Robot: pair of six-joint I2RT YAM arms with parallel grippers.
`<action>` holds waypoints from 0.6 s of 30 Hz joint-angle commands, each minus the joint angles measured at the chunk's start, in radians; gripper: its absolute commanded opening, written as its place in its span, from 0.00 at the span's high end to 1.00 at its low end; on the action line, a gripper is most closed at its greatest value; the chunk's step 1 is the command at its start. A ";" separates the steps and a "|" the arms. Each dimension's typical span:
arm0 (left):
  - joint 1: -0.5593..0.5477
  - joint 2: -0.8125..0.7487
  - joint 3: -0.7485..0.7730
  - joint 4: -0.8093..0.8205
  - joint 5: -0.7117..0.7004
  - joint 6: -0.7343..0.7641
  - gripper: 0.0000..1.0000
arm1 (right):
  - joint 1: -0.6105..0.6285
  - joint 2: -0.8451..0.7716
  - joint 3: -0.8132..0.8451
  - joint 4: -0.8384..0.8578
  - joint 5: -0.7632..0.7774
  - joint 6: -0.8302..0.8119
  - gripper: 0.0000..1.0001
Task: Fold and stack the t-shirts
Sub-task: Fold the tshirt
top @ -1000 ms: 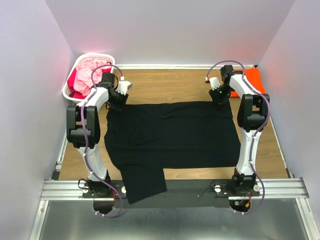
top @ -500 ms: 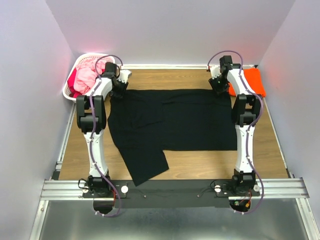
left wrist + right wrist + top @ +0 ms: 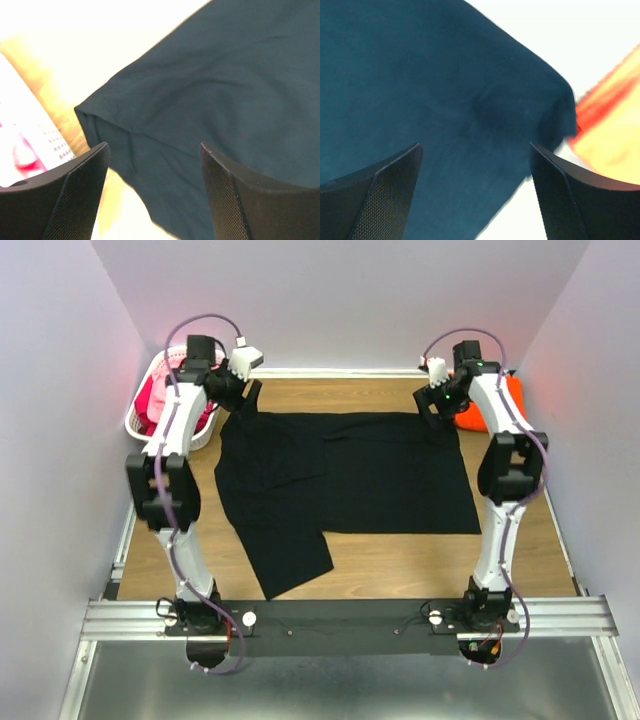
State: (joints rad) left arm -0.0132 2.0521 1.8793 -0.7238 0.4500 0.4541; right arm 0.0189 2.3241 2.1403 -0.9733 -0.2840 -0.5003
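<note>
The large black t-shirt (image 3: 350,475) lies spread flat on the wooden table, one sleeve (image 3: 290,560) reaching toward the near edge. My left gripper (image 3: 249,395) hovers open just above its far left corner (image 3: 100,117), with nothing between the fingers (image 3: 85,185). My right gripper (image 3: 433,407) hovers open over the far right corner (image 3: 555,100), also empty. The orange t-shirt (image 3: 470,421) lies at the back right, partly hidden behind the right arm; its edge (image 3: 605,130) shows beside the black cloth.
A white lattice basket (image 3: 132,423) holding pink and red clothes stands at the back left corner, behind the left arm. Bare wood shows along the table's near side (image 3: 420,560) and back edge. Walls enclose the table on three sides.
Both grippers carried the black shirt's far edge toward the back, then opened, let it go and lifted slightly. The shirt now lies farther back.
</note>
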 commanded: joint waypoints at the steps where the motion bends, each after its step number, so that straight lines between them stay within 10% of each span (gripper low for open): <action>1: 0.005 -0.239 -0.120 -0.153 0.188 0.216 0.19 | 0.006 -0.291 -0.179 -0.019 -0.083 -0.092 0.06; 11: -0.007 -0.639 -0.700 -0.390 0.110 0.699 0.31 | 0.006 -0.722 -0.817 -0.125 0.011 -0.332 0.17; 18: -0.214 -0.829 -1.014 -0.257 -0.094 0.661 0.44 | 0.004 -0.845 -1.131 -0.067 0.115 -0.434 0.41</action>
State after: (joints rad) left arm -0.1253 1.3064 0.9607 -1.0298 0.4717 1.0931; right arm 0.0223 1.5452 1.0969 -1.0481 -0.2382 -0.8486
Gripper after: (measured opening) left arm 0.572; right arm 0.621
